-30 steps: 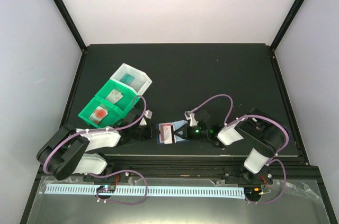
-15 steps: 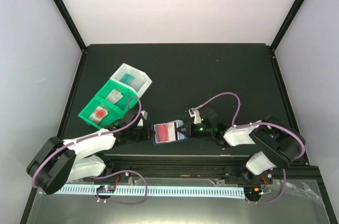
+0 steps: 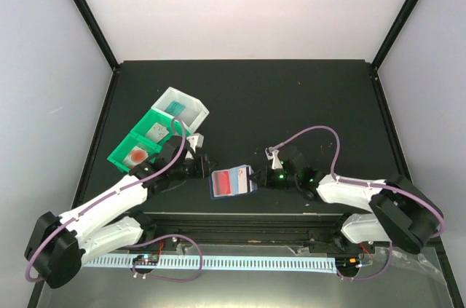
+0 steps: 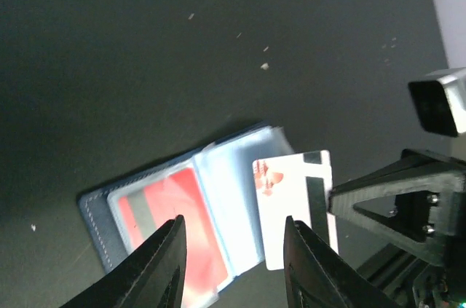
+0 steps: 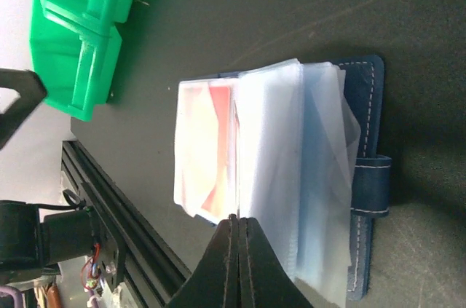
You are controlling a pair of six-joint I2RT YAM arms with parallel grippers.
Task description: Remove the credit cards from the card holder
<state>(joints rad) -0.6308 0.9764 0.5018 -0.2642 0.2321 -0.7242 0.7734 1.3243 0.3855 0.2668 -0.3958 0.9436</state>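
Observation:
The navy card holder (image 3: pixel 215 190) lies open near the table's front edge, its pale blue pockets up. It also shows in the left wrist view (image 4: pixel 95 213) and the right wrist view (image 5: pixel 362 140). A red-orange credit card (image 4: pixel 171 224) sits in its left pocket. My right gripper (image 5: pixel 239 222) is shut on the edge of a pale grey-white credit card (image 4: pixel 291 206), which sticks out past the holder's right side. My left gripper (image 4: pixel 233 222) is open and empty, hovering well above the table; in the top view it (image 3: pixel 198 170) is left of the holder.
A green bin (image 3: pixel 142 149) with two compartments and a white bin (image 3: pixel 180 108) stand to the back left, each with a small item inside. The green bin also shows in the right wrist view (image 5: pixel 76 31). A black rail (image 3: pixel 240 220) runs along the table's front edge.
The holder has been spread open, showing the red-orange card. My left gripper has pulled back left, off the holder. My right gripper holds the pale card and has drawn slightly right.

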